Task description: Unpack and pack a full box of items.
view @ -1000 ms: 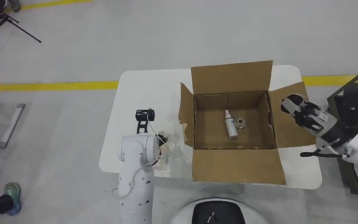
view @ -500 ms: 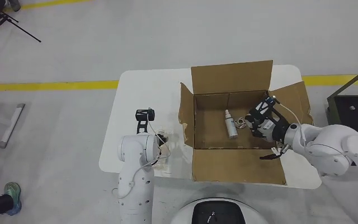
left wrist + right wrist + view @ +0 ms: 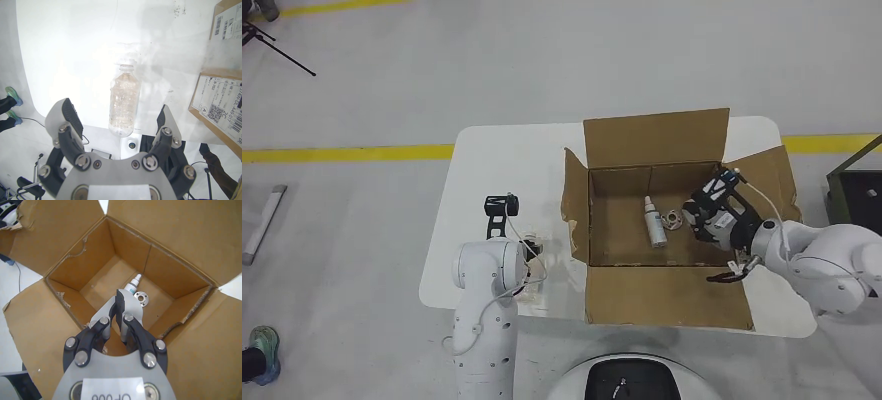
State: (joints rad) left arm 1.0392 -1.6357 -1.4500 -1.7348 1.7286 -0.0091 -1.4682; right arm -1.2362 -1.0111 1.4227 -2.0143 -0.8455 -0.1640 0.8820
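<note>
You're seeing right gripper (image 3: 118, 298) hanging pinched together over box (image 3: 662, 292); left gripper (image 3: 117, 111) gaping wide over bottle (image 3: 123, 91), left of box.

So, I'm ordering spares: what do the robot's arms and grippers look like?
The left arm and right arm are white, rounded, with wrist cables. The left gripper and right gripper have grey plates, black links, silver bolts, black ribbed pads and a white label.

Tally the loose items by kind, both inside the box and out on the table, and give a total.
Clear plastic bottle, on the table: 1
White spray bottle, in the box: 1
Metal flange, in the box: 1
Total: 3
</note>
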